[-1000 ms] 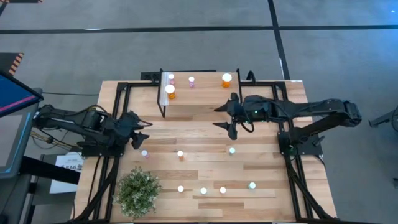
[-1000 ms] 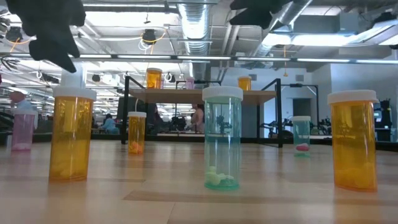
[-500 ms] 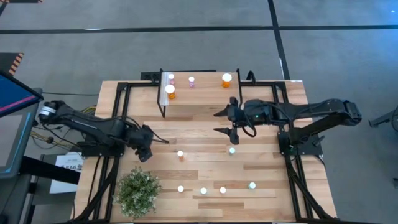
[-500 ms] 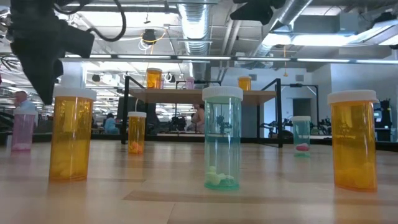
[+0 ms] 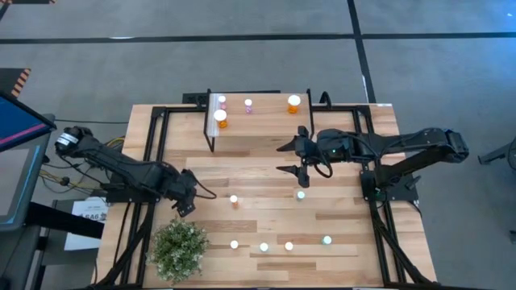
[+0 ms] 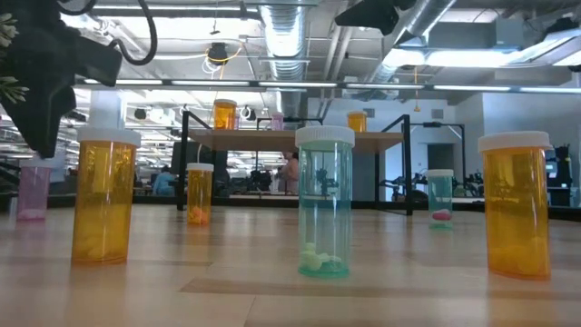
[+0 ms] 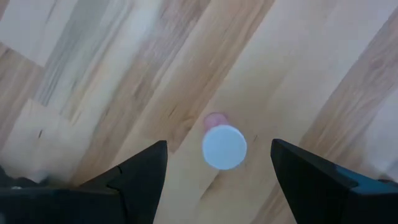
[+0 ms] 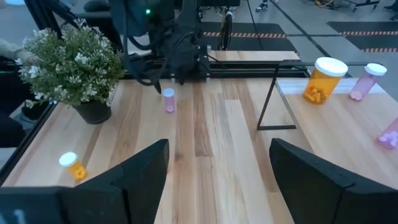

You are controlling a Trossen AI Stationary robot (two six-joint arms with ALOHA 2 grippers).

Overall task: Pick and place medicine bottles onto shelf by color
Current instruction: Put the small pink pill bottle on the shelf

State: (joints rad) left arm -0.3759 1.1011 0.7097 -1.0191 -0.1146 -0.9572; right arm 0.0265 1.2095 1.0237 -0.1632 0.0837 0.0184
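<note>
My left gripper [image 5: 188, 199] is open and points down over a small pink white-capped bottle [image 7: 223, 145] that stands upright on the table. Its fingers stand on either side of the bottle without touching it. The gripper hides the bottle in the high view; the bottle shows in the low view [image 6: 32, 187] and the right wrist view [image 8: 168, 99]. My right gripper [image 5: 292, 158] is open and empty above the table, just near of the shelf [image 5: 262, 121]. A teal bottle [image 5: 301, 194] stands near of it. The shelf carries two large orange bottles [image 5: 220, 119] [image 5: 293, 103] and two pink ones [image 5: 248, 105].
A small orange bottle [image 5: 234, 199] stands right of my left gripper. Several more bottles [image 5: 264, 246] stand in a row toward the table's near edge. A potted plant [image 5: 178, 248] stands at the near left, close to my left gripper.
My left gripper has gone toward the table's near edge and down, and now stands over the pink bottle. It has stayed open. The bottles have not moved.
</note>
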